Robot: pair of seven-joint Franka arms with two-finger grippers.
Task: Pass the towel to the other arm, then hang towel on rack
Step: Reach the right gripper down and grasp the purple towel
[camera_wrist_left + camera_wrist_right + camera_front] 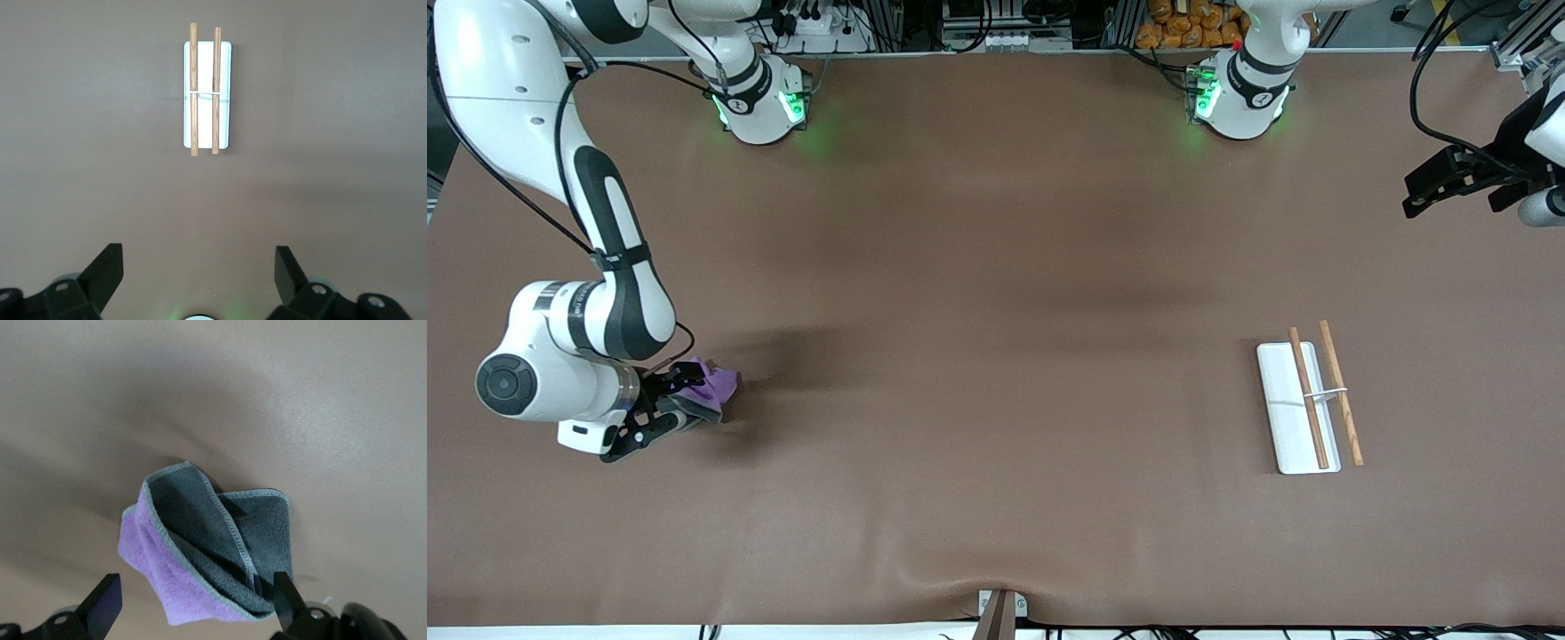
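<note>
The towel (716,388) lies crumpled on the brown table (978,356) toward the right arm's end, roughly level with the rack in distance from the front camera. The right gripper (660,411) sits low at the towel. In the right wrist view, the towel (207,557) lies bunched between the two dark fingers (287,600), purple side out along one edge and dark grey reverse folded upward with its pale stitched border showing. The fingers stand wide apart, one on each flank of the cloth; one fingertip is at the grey fold, though contact cannot be confirmed. The towel is not clamped.

The rack (1307,404) rests on the table toward the left arm's end, well apart from the towel. Its white base carries two parallel wooden rods joined by a thin metal crosspiece.

The left gripper (1449,182) waits in the air over the table edge at the left arm's end. In the left wrist view, its fingers (103,273) are spread wide and hold nothing, with the rack (207,93) visible on the table.

No legible brand, label or writing appears on the towel or rack.
</note>
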